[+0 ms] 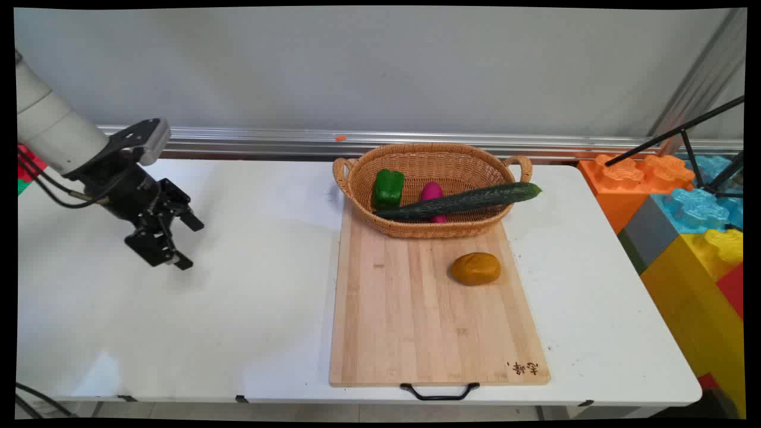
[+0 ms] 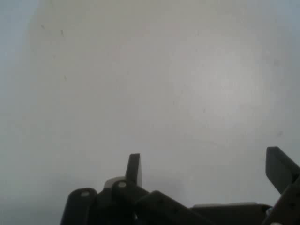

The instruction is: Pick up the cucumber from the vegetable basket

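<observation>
A white table [image 1: 238,309] carries a wooden board [image 1: 416,321] right of centre; on the board, a wicker basket [image 1: 437,229] at the far end; a brown potato [image 1: 475,268] nearer

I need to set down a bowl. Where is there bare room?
Bare table lies between the open gripper and the cutting board. The board's near half, below the potato, is free. The basket is crowded.

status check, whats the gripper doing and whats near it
Gripper open, empty, above bare table. Potato on cutting board. Basket holds cucumber.
</observation>
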